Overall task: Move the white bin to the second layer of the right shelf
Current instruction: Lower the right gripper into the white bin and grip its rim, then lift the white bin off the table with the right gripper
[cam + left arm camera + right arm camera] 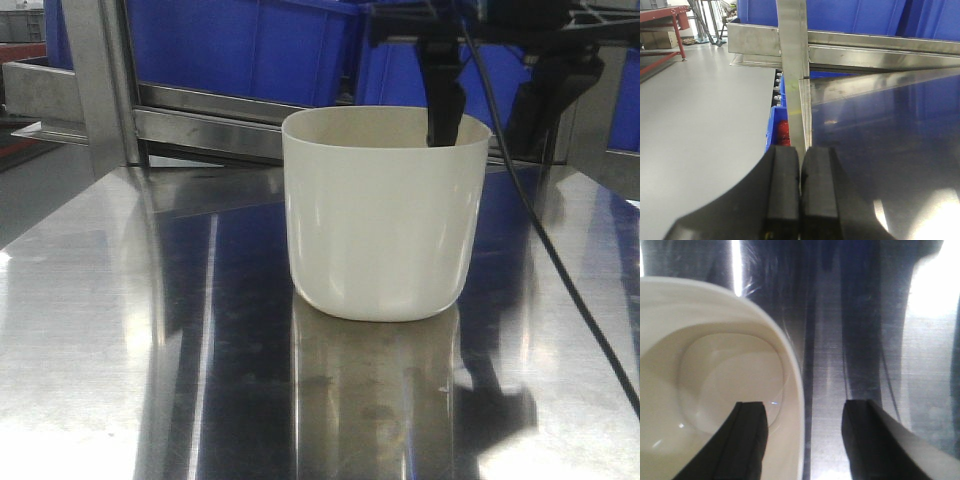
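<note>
The white bin stands upright on the mirror-like steel tabletop, its mouth open and nothing inside. My right gripper is open and straddles the bin's right wall. One black finger hangs inside the bin. The other finger is outside over the tabletop, so this gripper has the rim between its jaws with gaps on both sides. My left gripper is shut with nothing in it, at the table's left edge. The right shelf second layer is out of view.
Blue crates sit on a steel rack behind the bin, with a steel upright at the left. A black cable runs down on the right. Past the table's left edge lie grey floor and a lower blue crate.
</note>
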Robot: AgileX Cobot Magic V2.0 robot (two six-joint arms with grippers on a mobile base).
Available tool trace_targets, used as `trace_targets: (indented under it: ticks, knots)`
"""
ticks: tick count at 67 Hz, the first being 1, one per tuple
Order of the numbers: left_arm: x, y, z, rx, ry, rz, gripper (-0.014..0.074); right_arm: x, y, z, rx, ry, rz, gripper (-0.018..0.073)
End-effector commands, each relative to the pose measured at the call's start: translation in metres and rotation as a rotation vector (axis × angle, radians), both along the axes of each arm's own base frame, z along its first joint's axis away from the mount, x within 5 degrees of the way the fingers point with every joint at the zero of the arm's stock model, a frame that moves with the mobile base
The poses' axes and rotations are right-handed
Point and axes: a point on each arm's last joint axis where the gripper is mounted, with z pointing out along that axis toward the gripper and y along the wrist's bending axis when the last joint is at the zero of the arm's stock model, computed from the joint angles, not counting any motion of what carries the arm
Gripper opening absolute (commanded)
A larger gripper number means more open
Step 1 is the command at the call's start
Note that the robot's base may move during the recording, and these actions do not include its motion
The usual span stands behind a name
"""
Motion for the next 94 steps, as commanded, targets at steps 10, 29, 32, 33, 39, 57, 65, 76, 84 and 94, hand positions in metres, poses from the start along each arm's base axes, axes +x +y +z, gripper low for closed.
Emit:
trace_targets:
  ticks: [10,29,32,33,39,57,65,76,84,94]
  knots:
    - [0.001,-0.001,-0.004,-0.013,-0.063,-0.007,0.0085,0.009,-0.006,0.012,0.036,-0.063,-0.025,0.0449]
    - [0.001,-0.001,-0.004,-0.013,-0.063,-0.007,0.0085,0.012,-0.003,0.006,0.047,-0.044,-0.027,0.0246]
    - [0.001,-0.001,-0.004,-0.013,-0.063,-0.007,0.0085,0.012,-0.003,0.006,0.047,-0.044,-0.027,0.0207]
    - [0.001,-0.001,-0.004,-0.013,-0.063,-0.007,0.0085,0.012,-0.003,0.006,0.047,-0.045,-0.027,0.0183]
    - [0.001,-0.001,-0.004,-0.013,-0.063,-0.007,0.0085,0.011,-0.004,0.009,0.053,-0.055,-0.026,0.0091]
    - [0.001,-0.001,-0.004,-0.013,-0.063,-0.007,0.0085,0.005,-0.033,0.035,0.021,-0.120,-0.018,0.0049]
    - [0.001,-0.001,-0.004,-0.013,-0.063,-0.007,0.0085,-0.001,-0.056,0.048,-0.020,-0.183,0.050,0.0049]
    - [0.001,-0.001,-0.004,-0.013,-0.063,-0.007,0.0085,-0.018,-0.093,0.050,-0.068,-0.247,0.094,0.0049]
    - [0.001,-0.001,-0.004,-0.013,-0.063,-0.007,0.0085,-0.036,-0.119,0.045,-0.034,-0.274,0.080,0.0049]
    - [0.001,-0.001,-0.004,-0.013,-0.063,-0.007,0.0085,-0.057,-0.146,0.036,-0.016,-0.322,0.052,0.0049]
